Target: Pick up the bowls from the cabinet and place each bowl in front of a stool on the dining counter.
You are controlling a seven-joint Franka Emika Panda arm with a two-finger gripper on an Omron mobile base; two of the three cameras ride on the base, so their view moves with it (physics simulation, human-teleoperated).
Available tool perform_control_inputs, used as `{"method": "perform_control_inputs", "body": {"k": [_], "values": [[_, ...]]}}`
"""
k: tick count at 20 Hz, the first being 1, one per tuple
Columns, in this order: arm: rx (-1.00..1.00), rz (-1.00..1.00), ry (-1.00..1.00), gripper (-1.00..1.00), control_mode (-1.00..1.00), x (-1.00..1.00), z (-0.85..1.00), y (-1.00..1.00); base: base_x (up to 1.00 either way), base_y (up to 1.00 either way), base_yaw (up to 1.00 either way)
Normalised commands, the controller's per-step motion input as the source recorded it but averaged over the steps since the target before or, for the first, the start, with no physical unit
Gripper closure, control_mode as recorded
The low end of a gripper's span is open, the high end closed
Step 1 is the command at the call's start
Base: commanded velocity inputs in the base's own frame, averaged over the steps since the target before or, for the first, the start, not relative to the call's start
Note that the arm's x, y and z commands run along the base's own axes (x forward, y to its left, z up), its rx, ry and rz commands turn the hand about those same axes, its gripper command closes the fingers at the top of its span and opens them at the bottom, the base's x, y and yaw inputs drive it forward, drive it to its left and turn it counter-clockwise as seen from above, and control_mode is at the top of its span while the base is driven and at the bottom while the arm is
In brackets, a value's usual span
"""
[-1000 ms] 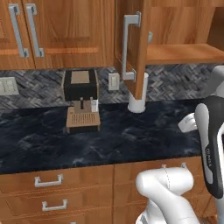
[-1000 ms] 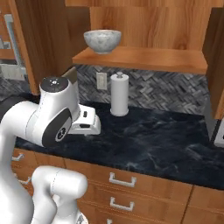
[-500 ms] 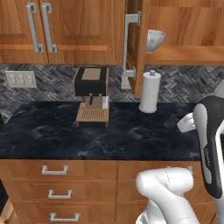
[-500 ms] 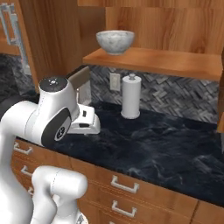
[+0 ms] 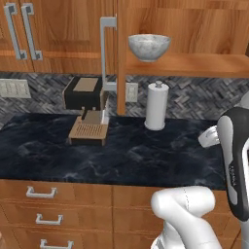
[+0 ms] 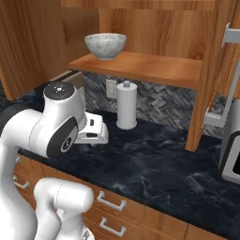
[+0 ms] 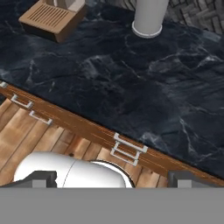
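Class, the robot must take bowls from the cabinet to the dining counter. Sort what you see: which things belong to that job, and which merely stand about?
Belongs to the job:
- speckled bowl on the shelf
- cabinet, door open
- gripper, jaws open, holding nothing

Merely standing about:
- paper towel roll
- coffee machine
- black counter
- drawers

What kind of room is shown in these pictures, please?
It is most likely a home kitchen. A black marble counter runs over wooden drawers, a coffee machine and a paper towel roll stand on it, and a speckled bowl sits on the open cabinet's shelf.
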Motion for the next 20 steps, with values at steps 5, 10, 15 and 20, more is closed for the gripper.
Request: {"method": "perform_control_inputs", "body": {"k": [5, 10, 15, 20], "values": [[0.00, 0.00, 0.00, -1.00, 1.00, 0.00, 0.00, 0.00, 1.00, 0.01, 0.06], [0.00, 0.00, 0.00, -1.00, 1.00, 0.00, 0.00, 0.00, 1.00, 0.00, 0.06], [0.00, 0.00, 0.00, -1.00, 1.00, 0.00, 0.00, 0.00, 0.73, 0.09, 0.02], [0.00, 0.00, 0.00, -1.00, 1.00, 0.00, 0.00, 0.00, 0.12, 0.01, 0.00]]}}
